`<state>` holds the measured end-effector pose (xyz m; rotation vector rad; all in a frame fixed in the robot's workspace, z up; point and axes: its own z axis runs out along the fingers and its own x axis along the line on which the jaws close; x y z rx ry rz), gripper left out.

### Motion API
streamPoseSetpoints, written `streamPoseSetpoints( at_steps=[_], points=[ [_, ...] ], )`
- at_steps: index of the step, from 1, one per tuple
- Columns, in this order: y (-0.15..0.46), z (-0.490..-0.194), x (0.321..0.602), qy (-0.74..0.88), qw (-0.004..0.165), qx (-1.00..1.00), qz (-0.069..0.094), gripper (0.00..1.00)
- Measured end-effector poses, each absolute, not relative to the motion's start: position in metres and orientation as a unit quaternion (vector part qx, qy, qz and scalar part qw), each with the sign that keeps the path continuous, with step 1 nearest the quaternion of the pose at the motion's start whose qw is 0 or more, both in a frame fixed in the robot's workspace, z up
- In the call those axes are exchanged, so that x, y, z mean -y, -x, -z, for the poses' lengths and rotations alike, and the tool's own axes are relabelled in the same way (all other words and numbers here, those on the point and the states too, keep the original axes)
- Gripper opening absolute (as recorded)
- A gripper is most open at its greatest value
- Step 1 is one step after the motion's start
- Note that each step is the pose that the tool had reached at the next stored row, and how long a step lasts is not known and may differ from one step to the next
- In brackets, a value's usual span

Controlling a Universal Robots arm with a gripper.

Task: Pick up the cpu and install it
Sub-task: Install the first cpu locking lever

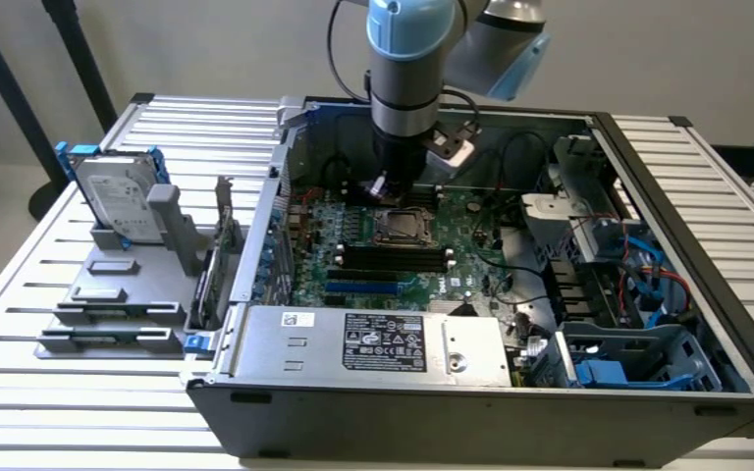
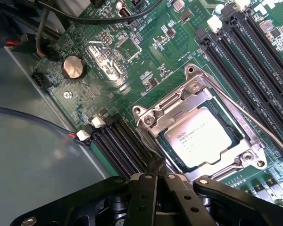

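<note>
Hovering with jaws clenched together, gripper [image 1: 385,186] hangs near the cpu [image 2: 203,137], seated in its socket on green motherboard [image 1: 462,285], frame centre. Open case [image 1: 482,417] rests on white slatted table [image 1: 76,402]; pale wall behind.

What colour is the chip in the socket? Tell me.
Silver-grey chip with dark print, clearest in the wrist view.

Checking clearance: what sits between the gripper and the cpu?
In the wrist view, the socket's metal frame lies between the shut gripper and the cpu, which sits inside that frame.
</note>
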<state>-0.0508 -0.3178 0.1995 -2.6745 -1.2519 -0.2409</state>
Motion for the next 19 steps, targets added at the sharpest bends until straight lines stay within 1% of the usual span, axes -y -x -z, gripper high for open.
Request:
streamPoseSetpoints(
  at_steps=[9,19],
  points=[
    [0.0510,-0.1995,0.3178,0.899,0.095,0.421,0.070,0.11],
    [0.0494,-0.1995,0.3177,0.899,0.095,0.422,0.069,0.11]
  ],
)
